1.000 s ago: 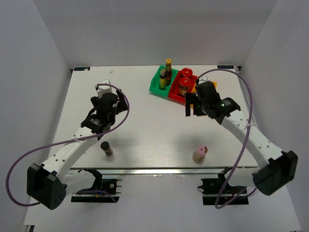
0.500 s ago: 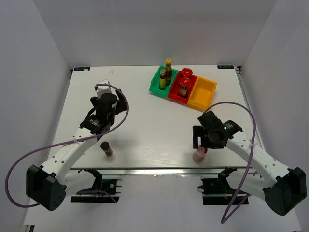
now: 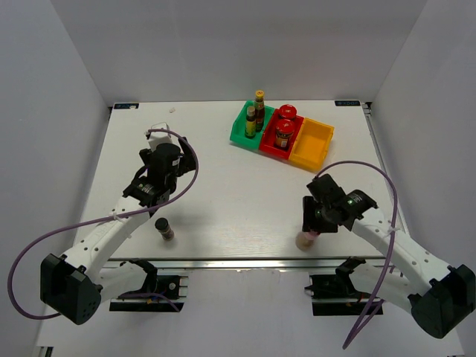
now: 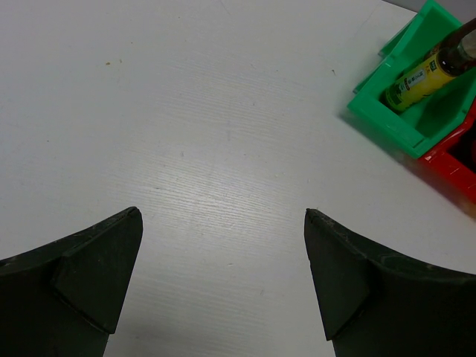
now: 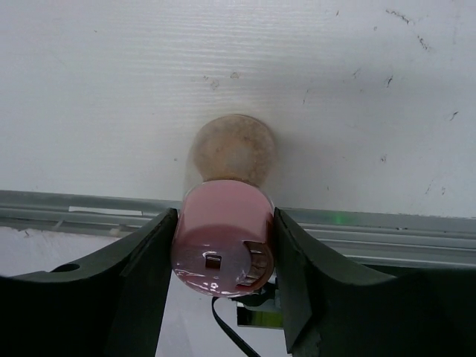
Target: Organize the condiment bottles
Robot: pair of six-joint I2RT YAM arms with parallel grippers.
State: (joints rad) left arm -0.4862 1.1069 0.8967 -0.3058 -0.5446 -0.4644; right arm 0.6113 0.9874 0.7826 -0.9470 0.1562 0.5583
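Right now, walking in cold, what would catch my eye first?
The right gripper clamped on a pink-capped bottle at the near right edge of the table. Next, the bright green bin, red bin and yellow bin lined up at the far side. A small dark shaker stands alone near the left front.

The left arm (image 3: 104, 227) and right arm (image 3: 394, 245) are white links with black joints and bases. A purple cable (image 3: 10, 286) loops along each. Pincer fingers (image 4: 82, 275) are matte black wedges.

The top camera overlooked the whole table (image 3: 223, 149) from above. Both wrist cameras looked down closely: left toward the green bin (image 4: 381, 119), right onto the pink bottle (image 5: 223, 238).
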